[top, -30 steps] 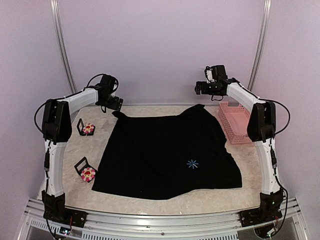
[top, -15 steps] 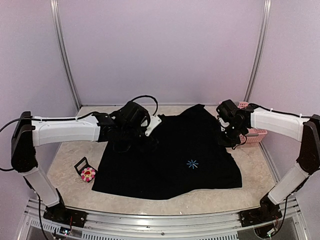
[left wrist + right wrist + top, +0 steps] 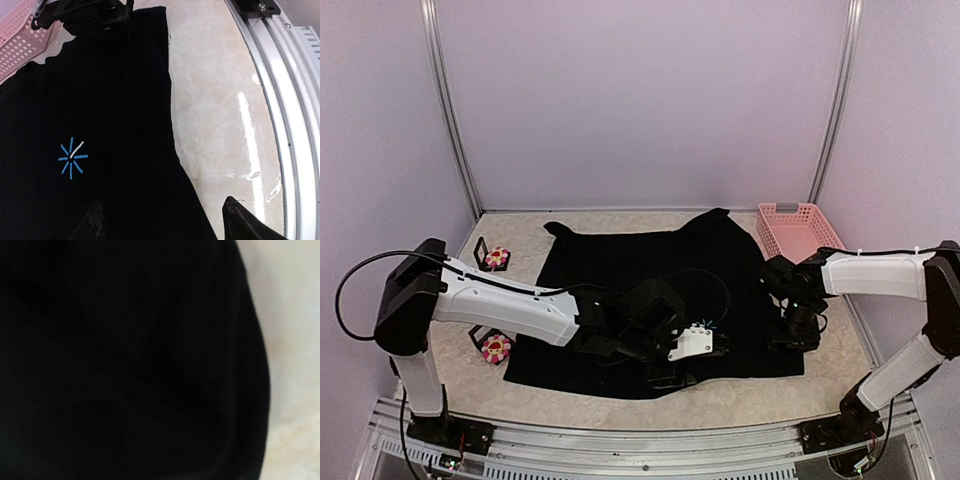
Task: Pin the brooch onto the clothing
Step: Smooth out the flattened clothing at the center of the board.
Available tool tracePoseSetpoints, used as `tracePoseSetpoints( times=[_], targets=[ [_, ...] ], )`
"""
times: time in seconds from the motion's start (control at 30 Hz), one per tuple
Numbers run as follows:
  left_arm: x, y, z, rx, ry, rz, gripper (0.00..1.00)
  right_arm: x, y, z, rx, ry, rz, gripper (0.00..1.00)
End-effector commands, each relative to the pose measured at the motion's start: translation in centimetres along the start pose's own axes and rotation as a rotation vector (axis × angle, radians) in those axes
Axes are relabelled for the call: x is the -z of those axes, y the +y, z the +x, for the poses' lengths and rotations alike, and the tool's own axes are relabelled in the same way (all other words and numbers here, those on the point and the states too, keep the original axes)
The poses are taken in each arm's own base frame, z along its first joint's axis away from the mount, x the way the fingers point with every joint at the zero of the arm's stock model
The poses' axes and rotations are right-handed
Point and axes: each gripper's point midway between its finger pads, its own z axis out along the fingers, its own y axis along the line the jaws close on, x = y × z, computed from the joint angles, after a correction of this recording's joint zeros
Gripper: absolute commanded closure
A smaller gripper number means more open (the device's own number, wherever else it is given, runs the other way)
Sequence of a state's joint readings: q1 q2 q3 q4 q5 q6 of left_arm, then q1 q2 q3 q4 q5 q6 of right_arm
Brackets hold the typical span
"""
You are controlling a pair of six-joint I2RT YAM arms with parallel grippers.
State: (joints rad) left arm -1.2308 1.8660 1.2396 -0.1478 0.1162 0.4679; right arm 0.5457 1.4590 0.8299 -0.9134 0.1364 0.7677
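Note:
The clothing [image 3: 620, 270], a black T-shirt, lies flat on the table. Its light-blue starburst mark [image 3: 72, 157] shows in the left wrist view. My left gripper [image 3: 712, 346] [image 3: 167, 222] hovers low over the shirt's near part, open, one fingertip [image 3: 92, 220] above cloth and the other [image 3: 245, 225] above bare table. My right gripper [image 3: 798, 332] [image 3: 85, 17] is down at the shirt's right edge; its wrist view shows mostly black cloth [image 3: 125, 360], with bare table at the right, and its fingers cannot be made out. Two alike flower brooches [image 3: 497, 347] [image 3: 497, 258] lie at the left, far from both grippers.
A pink basket [image 3: 797, 228] [image 3: 17, 47] stands at the back right. Each flower rests beside a small black holder [image 3: 480, 328]. The aluminium rail [image 3: 295, 100] runs along the table's near edge, close to my left gripper.
My left arm swung from the shirt's upper left to its near middle, uncovering the far flower. My right gripper slid nearer along the shirt's right edge.

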Motion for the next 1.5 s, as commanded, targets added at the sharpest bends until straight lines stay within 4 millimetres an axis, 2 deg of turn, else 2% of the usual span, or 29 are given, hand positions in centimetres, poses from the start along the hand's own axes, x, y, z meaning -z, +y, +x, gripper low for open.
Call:
tracePoseSetpoints(
  times=[0.0, 0.07, 0.17, 0.2, 0.23, 0.3, 0.33, 0.37, 0.4, 0.47, 0.5, 0.63, 0.7, 0.77, 0.8, 0.87, 1.0, 1.17, 1.2, 1.27, 1.33, 1.4, 1.47],
  targets=[
    [-3.5, 0.2, 0.9, -0.107, 0.04, 0.012, 0.24, -1.6, -2.1, 3.8, 0.011, 0.138, 0.117, 0.33],
    [-4.6, 0.6, 1.3, -0.108, 0.051, 0.008, 0.27, -2.2, -1.5, 4.4, 0.012, 0.147, 0.068, 0.33],
    [-5.8, 0.8, 2.2, -0.085, 0.074, 0.005, 0.43, -2.9, -0.1, 5.3, 0.004, 0.155, -0.038, 0.37],
    [-6.1, 0.7, 2.7, -0.082, 0.09, 0.0, 0.53, -3.1, 0.4, 5.2, 0.006, 0.144, -0.07, 0.42],
    [-6.2, 0.8, 3.3, -0.074, 0.108, -0.011, 0.65, -3.1, 0.7, 5.3, 0.014, 0.146, -0.095, 0.53],
    [-6.3, 1.5, 4.2, -0.045, 0.145, -0.055, 0.97, -2.5, 1.4, 4.9, 0.038, 0.132, -0.124, 0.77],
    [-6.0, 2.0, 4.5, -0.027, 0.157, -0.084, 1.0, -1.9, 1.7, 4.5, 0.052, 0.119, -0.136, 0.87],
    [-5.4, 2.6, 4.2, -0.008, 0.15, -0.107, 1.0, -1.0, 2.0, 4.0, 0.065, 0.102, -0.147, 0.96],
    [-4.7, 3.1, 4.0, 0.018, 0.139, -0.119, 1.0, 0.2, 2.4, 3.4, 0.075, 0.083, -0.161, 1.0],
    [-2.8, 4.1, 2.9, 0.07, 0.091, -0.141, 1.0, 3.7, 3.8, 1.9, 0.105, 0.017, -0.227, 1.0],
    [-1.0, 5.2, 1.5, 0.091, 0.045, -0.166, 1.0, 5.7, 4.5, 1.4, 0.126, -0.013, -0.266, 1.0],
    [4.2, 7.4, -1.7, 0.128, -0.102, -0.216, 1.0, 13.9, 7.0, -0.8, 0.193, -0.172, -0.458, 1.0],
    [5.8, 9.1, -2.0, 0.128, -0.138, -0.252, 1.0, 17.5, 7.9, -2.0, 0.227, -0.26, -0.537, 1.0],
    [6.5, 11.7, -1.3, 0.163, -0.141, -0.305, 1.0, 19.5, 8.7, -3.5, 0.253, -0.323, -0.571, 1.0],
    [6.4, 12.9, -0.6, 0.193, -0.13, -0.32, 1.0, 19.7, 9.2, -4.3, 0.269, -0.337, -0.571, 1.0],
    [5.7, 15.1, 1.2, 0.254, -0.087, -0.339, 1.0, 19.2, 10.4, -5.7, 0.309, -0.33, -0.569, 1.0],
    [4.3, 18.2, 4.2, 0.305, -0.026, -0.383, 1.0, 16.3, 12.2, -10.0, 0.344, -0.297, -0.568, 1.0],
    [3.6, 22.0, 7.6, 0.365, 0.036, -0.47, 1.0, 11.7, 11.7, -18.5, 0.258, -0.306, -0.489, 1.0],
    [3.3, 22.5, 8.3, 0.373, 0.052, -0.482, 1.0, 11.0, 11.5, -20.2, 0.235, -0.321, -0.469, 0.97],
    [3.0, 23.7, 9.2, 0.379, 0.076, -0.517, 0.84, 9.2, 11.7, -22.8, 0.215, -0.328, -0.439, 0.88],
    [2.7, 24.8, 10.3, 0.378, 0.108, -0.566, 0.75, 7.7, 11.7, -25.0, 0.195, -0.328, -0.405, 0.74],
    [2.9, 25.8, 11.0, 0.382, 0.136, -0.62, 0.56, 6.7, 11.0, -26.7, 0.175, -0.334, -0.343, 0.66],
    [3.1, 25.8, 10.9, 0.372, 0.145, -0.625, 0.47, 6.8, 9.9, -27.9, 0.157, -0.349, -0.264, 0.54]
  ],
)
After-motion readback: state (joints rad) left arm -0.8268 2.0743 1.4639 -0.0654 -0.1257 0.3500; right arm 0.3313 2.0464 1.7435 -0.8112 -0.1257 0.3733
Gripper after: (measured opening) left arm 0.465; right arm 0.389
